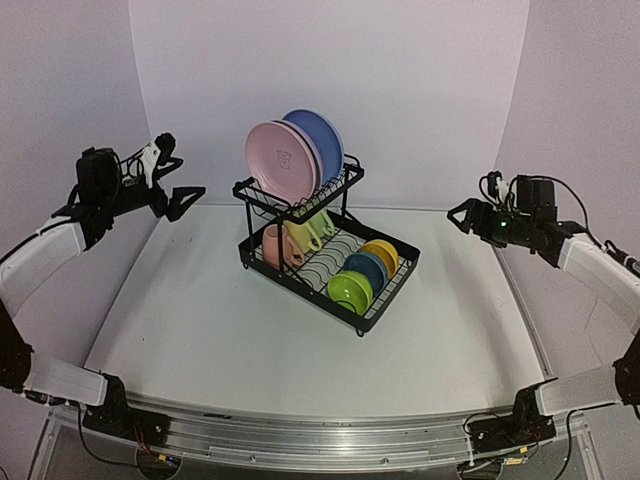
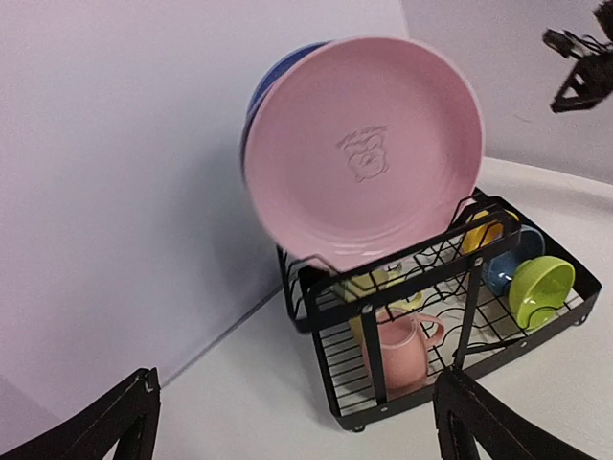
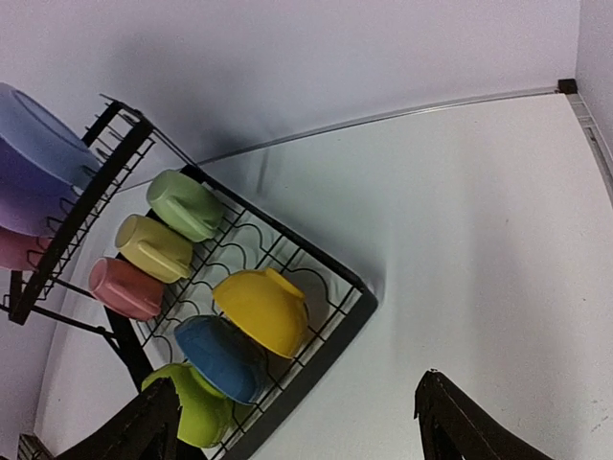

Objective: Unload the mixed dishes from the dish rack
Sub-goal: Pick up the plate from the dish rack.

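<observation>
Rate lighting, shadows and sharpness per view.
Top external: soft even light, faint shadow under the dish rack, barrel bowing at the edges. Left wrist: pink plate sharp, fingers silhouetted. Right wrist: yellow bowl crisp, faint rack shadow on the table.

Blue plate [image 2: 272,84] mostly behind pink plate [image 2: 364,153]

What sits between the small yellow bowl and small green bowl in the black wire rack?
A small blue bowl, slotted between them; clearest in the right wrist view.
</observation>
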Robot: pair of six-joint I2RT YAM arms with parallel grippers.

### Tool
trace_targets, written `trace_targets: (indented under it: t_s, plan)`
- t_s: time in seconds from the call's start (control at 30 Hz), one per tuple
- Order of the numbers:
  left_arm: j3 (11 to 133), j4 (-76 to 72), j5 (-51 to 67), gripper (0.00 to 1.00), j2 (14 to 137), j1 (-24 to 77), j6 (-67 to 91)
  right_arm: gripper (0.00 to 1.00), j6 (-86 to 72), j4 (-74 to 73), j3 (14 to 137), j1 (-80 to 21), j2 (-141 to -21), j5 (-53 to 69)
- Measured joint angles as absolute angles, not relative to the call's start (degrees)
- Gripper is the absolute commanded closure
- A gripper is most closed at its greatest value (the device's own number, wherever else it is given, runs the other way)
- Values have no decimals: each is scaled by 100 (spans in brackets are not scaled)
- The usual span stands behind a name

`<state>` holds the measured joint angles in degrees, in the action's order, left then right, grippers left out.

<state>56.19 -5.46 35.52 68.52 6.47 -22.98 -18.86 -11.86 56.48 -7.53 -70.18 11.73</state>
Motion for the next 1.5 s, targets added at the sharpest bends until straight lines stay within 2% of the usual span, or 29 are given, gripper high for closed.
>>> trace_targets:
  t_s: [0.1,0.23,0.4,0.57,0.67,0.83,1.0,1.4,1.5]
  plan:
    - [6961,454,4317,18,7542,650,-2925,23,-1960,-1281,5866,-1167,-6977,1058]
    - [8476,1196,4797,21,8485,707,-3336,24,-2007,-1421,6256,-1735,-7108,927]
    - [9622,1599,4575,28,9455,1144,-3728,24,-2037,-1328,6827,-2276,-7451,840]
    - [10642,2007,4299,39,10372,1555,-3925,24,-2058,-1194,6938,-2496,-7614,838]
    - [11135,2116,4105,41,10767,1577,-3983,24,-2093,-1158,6931,-2594,-7673,801]
    - [11481,2123,3993,44,11023,1521,-4042,25,-2123,-1015,6874,-2744,-7673,739]
    - [11627,2113,4029,58,11097,1518,-4085,25,-2132,-992,6858,-2826,-7703,718]
    - [11627,2096,4029,64,11290,1533,-4065,25,-2128,-991,6847,-2849,-7791,595]
    - [11627,2043,4032,72,11292,1533,-4036,25,-2121,-991,6847,-2860,-7793,593]
